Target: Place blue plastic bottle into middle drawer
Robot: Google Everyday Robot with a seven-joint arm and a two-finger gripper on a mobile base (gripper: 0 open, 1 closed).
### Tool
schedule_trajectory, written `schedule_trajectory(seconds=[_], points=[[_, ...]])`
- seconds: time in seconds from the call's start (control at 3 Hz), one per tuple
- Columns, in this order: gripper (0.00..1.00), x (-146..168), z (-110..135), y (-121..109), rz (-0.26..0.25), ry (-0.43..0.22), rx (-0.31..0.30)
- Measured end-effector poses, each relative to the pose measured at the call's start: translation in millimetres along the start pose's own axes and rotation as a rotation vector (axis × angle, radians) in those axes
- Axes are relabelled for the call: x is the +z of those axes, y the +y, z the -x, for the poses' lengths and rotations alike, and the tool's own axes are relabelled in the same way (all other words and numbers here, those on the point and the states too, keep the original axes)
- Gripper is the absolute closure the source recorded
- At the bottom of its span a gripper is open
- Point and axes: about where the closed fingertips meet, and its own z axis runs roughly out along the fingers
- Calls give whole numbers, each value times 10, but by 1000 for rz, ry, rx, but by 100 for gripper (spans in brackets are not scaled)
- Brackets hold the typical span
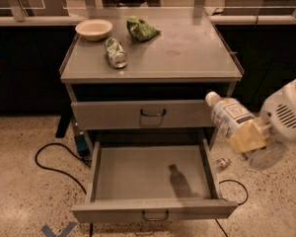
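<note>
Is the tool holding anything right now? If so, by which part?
Yes: the tool, at right beside the open middle drawer, holds the blue plastic bottle by its bottom end, cap pointing up-left.

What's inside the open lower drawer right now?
Only a bottle-shaped shadow on the drawer floor; its rear is hidden under the upper drawer. The bottle is outside, held by the gripper at the right.
</note>
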Motion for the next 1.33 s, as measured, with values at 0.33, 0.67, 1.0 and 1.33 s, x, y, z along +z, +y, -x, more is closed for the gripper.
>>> schedule_trajectory(seconds=[0.33,0.67,1.0,1.33], points=[[100,871,-259,19,13,76,30],[100,1163,-575,39,26,137,48],[100,1175,-565,29,4,138,53],[100,1615,-544,57,31,143,77]])
